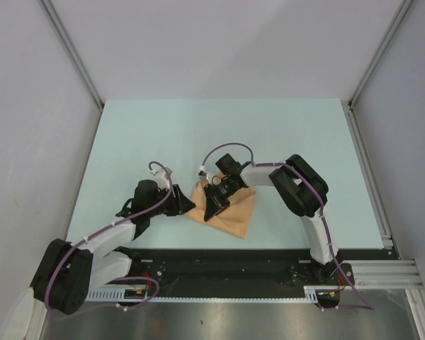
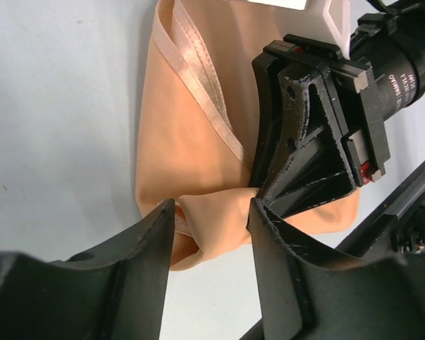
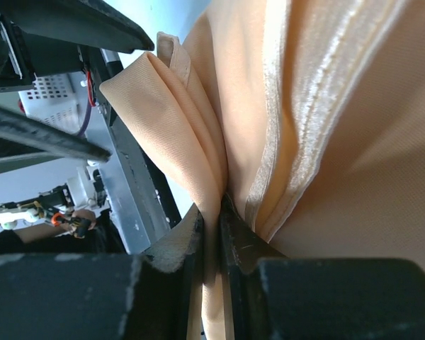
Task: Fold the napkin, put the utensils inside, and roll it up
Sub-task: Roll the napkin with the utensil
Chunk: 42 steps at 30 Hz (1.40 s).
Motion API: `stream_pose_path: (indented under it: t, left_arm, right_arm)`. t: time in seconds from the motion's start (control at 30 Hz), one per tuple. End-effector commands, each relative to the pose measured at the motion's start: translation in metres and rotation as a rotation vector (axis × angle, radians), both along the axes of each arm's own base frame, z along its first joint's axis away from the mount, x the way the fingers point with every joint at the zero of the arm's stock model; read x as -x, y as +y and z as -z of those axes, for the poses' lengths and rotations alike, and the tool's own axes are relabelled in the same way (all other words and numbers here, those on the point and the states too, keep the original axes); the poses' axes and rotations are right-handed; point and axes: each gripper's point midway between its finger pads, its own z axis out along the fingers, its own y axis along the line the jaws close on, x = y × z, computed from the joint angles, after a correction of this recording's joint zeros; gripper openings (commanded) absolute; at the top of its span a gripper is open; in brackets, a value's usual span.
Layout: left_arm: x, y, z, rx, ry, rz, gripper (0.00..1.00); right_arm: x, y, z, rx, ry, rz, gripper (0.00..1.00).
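Note:
The peach-orange napkin [image 1: 235,212] lies folded and bunched on the table near the front edge. My right gripper [image 1: 214,207] is shut on a raised fold of the napkin [image 3: 177,120], with the cloth pinched between its jaws [image 3: 212,223]. My left gripper [image 1: 188,204] is open at the napkin's left edge. In the left wrist view its jaws stand apart on either side of that lifted fold [image 2: 212,223], next to the right gripper's fingers [image 2: 304,142]. The napkin's hemmed edge [image 2: 198,64] shows. The orange-red utensil is not in view.
The pale blue-green table [image 1: 198,134] is walled by grey panels. A black rail [image 1: 219,258] runs along the near edge just below the napkin, and it also shows in the right wrist view [image 3: 134,191]. A metal frame bar [image 1: 372,177] lines the right side.

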Motion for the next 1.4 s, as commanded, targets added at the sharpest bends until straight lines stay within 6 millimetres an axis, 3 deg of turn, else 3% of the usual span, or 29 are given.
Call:
stream_pose_path:
  t: [0.0, 0.27, 0.4, 0.47, 0.53, 0.73, 0.93, 1.0, 1.03, 1.1, 1.17, 1.2, 1.23, 1.27, 1.3, 1.37]
  left_arm:
    - [-0.013, -0.006, -0.009, -0.002, -0.065, 0.015, 0.48]
    - [-0.011, -0.011, 0.008, 0.000, -0.001, 0.037, 0.36]
    - [-0.012, -0.010, 0.016, -0.006, 0.021, 0.019, 0.25]
    - [-0.008, -0.006, 0.027, -0.030, 0.077, 0.001, 0.09]
    - [-0.011, 0.000, 0.034, -0.065, 0.104, -0.032, 0.00]
    - [-0.009, 0.006, 0.051, -0.131, 0.199, -0.047, 0.00]
    - [-0.008, 0.007, 0.055, -0.167, 0.235, -0.023, 0.00]
    - [-0.008, 0.006, 0.056, -0.172, 0.236, -0.012, 0.00]
    - [-0.008, 0.006, 0.056, -0.174, 0.237, -0.011, 0.00]
    - [-0.007, 0.005, 0.056, -0.172, 0.242, -0.001, 0.00]
    - [-0.008, 0.004, 0.055, -0.167, 0.243, 0.002, 0.00]
    - [-0.008, 0.003, 0.056, -0.167, 0.248, 0.005, 0.00]
    - [-0.007, 0.003, 0.057, -0.169, 0.249, 0.007, 0.00]
    - [-0.007, 0.003, 0.057, -0.168, 0.254, 0.010, 0.00]
    - [-0.007, 0.003, 0.058, -0.170, 0.258, 0.013, 0.00]
    - [-0.008, 0.003, 0.057, -0.173, 0.258, 0.016, 0.00]
  right_arm:
    - [0.011, -0.024, 0.038, 0.173, 0.067, 0.017, 0.15]
    - [0.008, -0.024, 0.041, 0.189, 0.068, 0.024, 0.15]
    - [0.008, -0.025, 0.041, 0.187, 0.068, 0.024, 0.16]
    - [0.007, -0.024, 0.038, 0.181, 0.060, 0.025, 0.19]
    - [0.005, -0.023, 0.033, 0.177, 0.048, 0.030, 0.23]
    - [-0.012, -0.023, 0.003, 0.146, -0.031, 0.069, 0.54]
    - [-0.035, -0.035, -0.044, 0.138, -0.212, 0.115, 0.63]
    - [-0.037, -0.040, -0.048, 0.152, -0.293, 0.124, 0.64]
    - [-0.038, -0.041, -0.063, 0.136, -0.363, 0.133, 0.65]
    - [-0.034, -0.049, -0.057, 0.197, -0.471, 0.136, 0.65]
    - [-0.024, -0.049, -0.066, 0.211, -0.584, 0.125, 0.66]
    - [-0.024, -0.063, -0.053, 0.289, -0.639, 0.137, 0.66]
    - [-0.021, -0.066, -0.060, 0.294, -0.690, 0.142, 0.66]
    - [-0.009, -0.064, -0.057, 0.305, -0.729, 0.120, 0.67]
    - [-0.006, -0.075, -0.047, 0.362, -0.765, 0.129, 0.67]
    - [0.000, -0.078, -0.052, 0.353, -0.821, 0.145, 0.68]
